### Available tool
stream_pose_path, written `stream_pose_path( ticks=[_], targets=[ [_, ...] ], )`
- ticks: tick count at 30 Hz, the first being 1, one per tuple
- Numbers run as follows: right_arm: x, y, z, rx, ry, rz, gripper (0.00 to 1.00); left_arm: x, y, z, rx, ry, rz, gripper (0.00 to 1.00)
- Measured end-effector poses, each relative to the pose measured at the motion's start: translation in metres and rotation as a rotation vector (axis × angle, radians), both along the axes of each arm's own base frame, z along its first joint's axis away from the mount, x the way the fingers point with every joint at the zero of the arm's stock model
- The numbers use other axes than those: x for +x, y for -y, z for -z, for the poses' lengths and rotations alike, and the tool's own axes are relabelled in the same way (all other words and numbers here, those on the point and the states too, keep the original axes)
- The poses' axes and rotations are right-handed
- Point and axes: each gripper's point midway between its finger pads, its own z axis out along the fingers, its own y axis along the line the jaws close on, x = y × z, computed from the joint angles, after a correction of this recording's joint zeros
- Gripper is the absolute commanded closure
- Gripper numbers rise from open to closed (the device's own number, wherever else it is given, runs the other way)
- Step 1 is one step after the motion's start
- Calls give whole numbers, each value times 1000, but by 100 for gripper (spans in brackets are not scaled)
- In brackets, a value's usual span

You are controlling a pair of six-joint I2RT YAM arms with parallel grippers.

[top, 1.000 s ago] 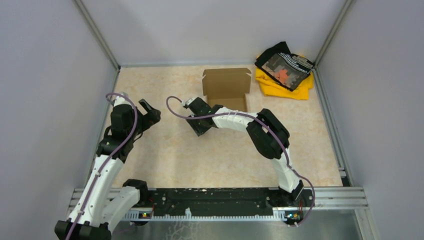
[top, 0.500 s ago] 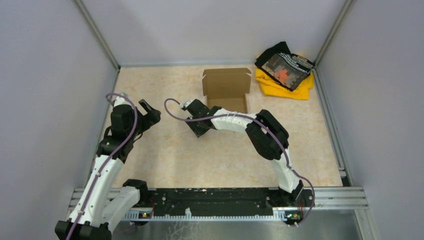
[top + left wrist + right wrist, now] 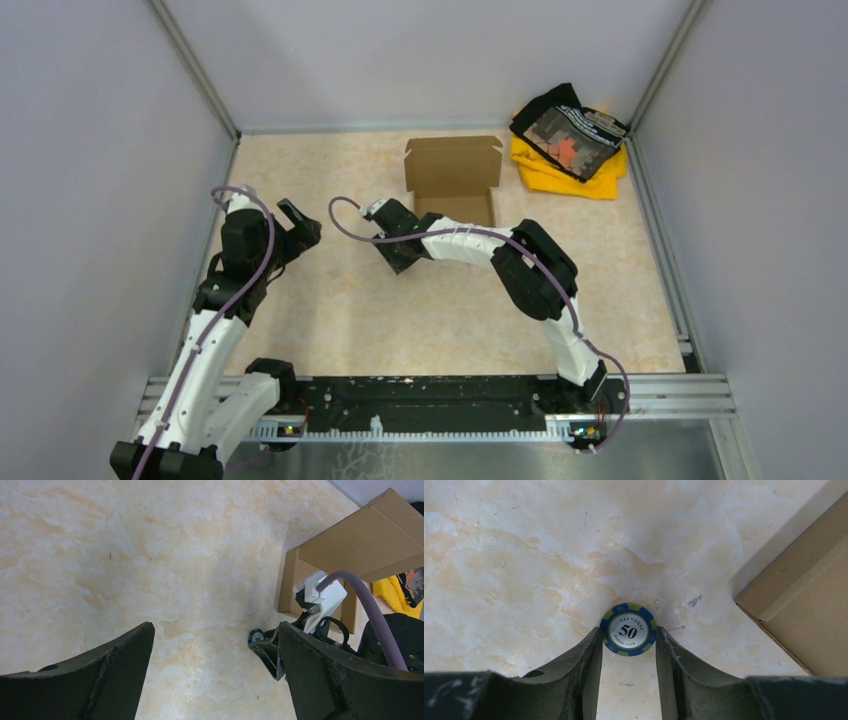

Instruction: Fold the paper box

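Note:
The paper box (image 3: 452, 180) stands at the back middle of the table, brown cardboard, its lid flap raised and its tray open. The left wrist view shows the box (image 3: 350, 545) at the upper right, and the right wrist view catches a corner of it (image 3: 804, 615). My right gripper (image 3: 629, 635) is down on the table just left of the box. Its two fingertips press either side of a blue and green poker chip (image 3: 628, 629) marked 50 that lies flat. From above, that gripper (image 3: 393, 262) hides the chip. My left gripper (image 3: 300, 222) hovers wide open and empty at the left.
A yellow and black cloth pile (image 3: 568, 140) lies in the back right corner. Grey walls with metal rails (image 3: 195, 70) close in the table on three sides. The right arm's purple cable (image 3: 370, 610) loops near the box.
The right gripper's jaws have narrowed onto the poker chip, and its wrist has edged slightly left. The left arm and the box have not moved.

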Motion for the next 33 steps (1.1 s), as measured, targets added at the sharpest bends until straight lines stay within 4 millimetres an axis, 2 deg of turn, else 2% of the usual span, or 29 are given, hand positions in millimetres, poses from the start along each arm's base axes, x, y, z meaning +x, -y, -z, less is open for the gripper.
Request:
stream_pose_path(
  ticks=[20,33],
  targets=[
    [0,1,-1,-6,4,3,64,0,-1,0,3,0,-1,1],
    [-3,12,-4,-45,0,16,64,0,-1,0,2,1,-1,1]
  ],
)
